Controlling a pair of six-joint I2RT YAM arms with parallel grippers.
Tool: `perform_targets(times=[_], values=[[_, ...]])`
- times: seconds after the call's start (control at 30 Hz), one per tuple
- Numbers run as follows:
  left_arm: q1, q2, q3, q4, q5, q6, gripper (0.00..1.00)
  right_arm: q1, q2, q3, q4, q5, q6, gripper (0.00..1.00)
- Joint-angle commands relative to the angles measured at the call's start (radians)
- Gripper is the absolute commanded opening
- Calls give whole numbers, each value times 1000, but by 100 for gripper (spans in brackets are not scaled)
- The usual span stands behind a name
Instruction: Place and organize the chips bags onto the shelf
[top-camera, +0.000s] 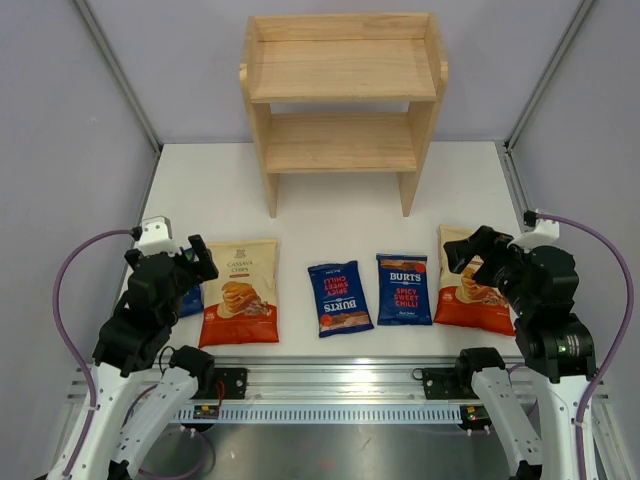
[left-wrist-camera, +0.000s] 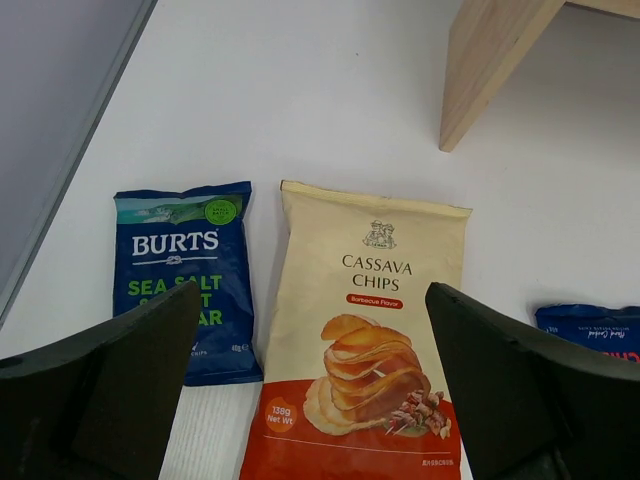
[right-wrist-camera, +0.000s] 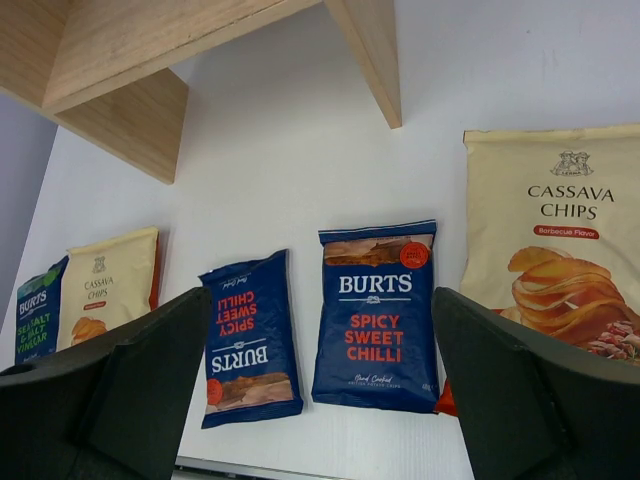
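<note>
Five chips bags lie flat in a row near the front of the white table. From left: a blue-green Burts sea salt bag (left-wrist-camera: 185, 275), mostly hidden under my left arm in the top view; a cassava bag (top-camera: 239, 292); two dark blue Burts chilli bags (top-camera: 339, 297) (top-camera: 404, 288), the left one upside down; a second cassava bag (top-camera: 468, 293). The wooden shelf (top-camera: 342, 70) stands at the back, both tiers bare. My left gripper (top-camera: 190, 262) is open above the left bags. My right gripper (top-camera: 472, 250) is open above the right cassava bag.
Grey walls with metal frame bars enclose the table on the left, right and back. A metal rail (top-camera: 340, 385) runs along the near edge between the arm bases. White table surface (top-camera: 340, 235) lies between the bags and the shelf legs.
</note>
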Motion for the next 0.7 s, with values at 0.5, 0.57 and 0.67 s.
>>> perform_targets(times=[0.5,0.57,0.67], values=[[27,302,47,4,160,-45,99,3,-35,-56,82,-242,26,99],[58,373,49,12,255,-70,99,3,-42,-63,88,-257,40,99],[125,485,29,52,343,-111,99,2,-58,-82,104,-283,63,99]])
